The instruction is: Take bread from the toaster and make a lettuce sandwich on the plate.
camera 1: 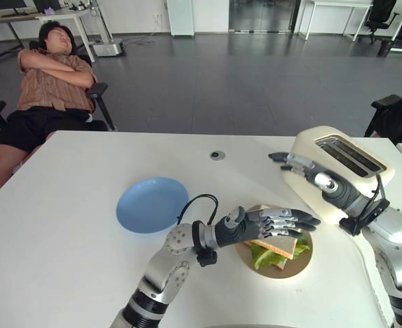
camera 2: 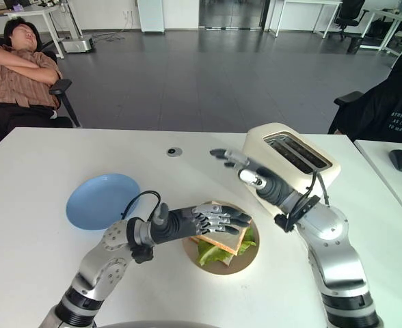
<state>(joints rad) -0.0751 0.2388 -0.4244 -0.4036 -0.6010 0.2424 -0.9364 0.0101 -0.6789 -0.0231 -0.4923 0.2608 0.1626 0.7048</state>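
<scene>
On the tan plate, a sandwich of bread with lettuce poking out, lying under the left hand, fingers stretched flat, gripping nothing. Right hand just beside the toaster, fingers spread, holding nothing. Farther left on the tabletop, a blue plate.

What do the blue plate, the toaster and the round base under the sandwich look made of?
Blue plate: probably plastic, matte, even colour.
Toaster: smooth cream shell with soft highlights, plastic or enamelled metal.
Round base: likely wood or bamboo, matte tan.
</scene>
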